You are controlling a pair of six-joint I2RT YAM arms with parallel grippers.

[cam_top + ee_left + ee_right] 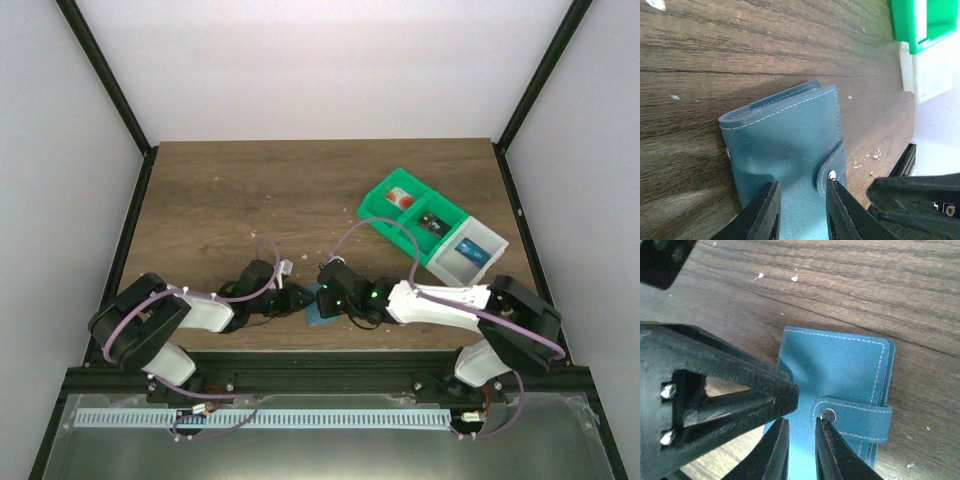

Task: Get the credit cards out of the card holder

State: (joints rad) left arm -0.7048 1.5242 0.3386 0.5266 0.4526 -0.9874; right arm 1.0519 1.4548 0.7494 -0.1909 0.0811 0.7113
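Observation:
The light-blue card holder lies folded shut on the wooden table, its snap strap fastened across the open edge. It also shows in the right wrist view and as a blue patch between the arms in the top view. My left gripper is open by a small gap, its fingertips resting on the holder's cover beside the snap. My right gripper is open by a narrow gap, one fingertip just below the snap. No credit cards are in view.
A green compartment bin and a white bin stand at the back right; both show at the left wrist view's top right. The two grippers nearly touch over the holder. Small crumbs lie on the table.

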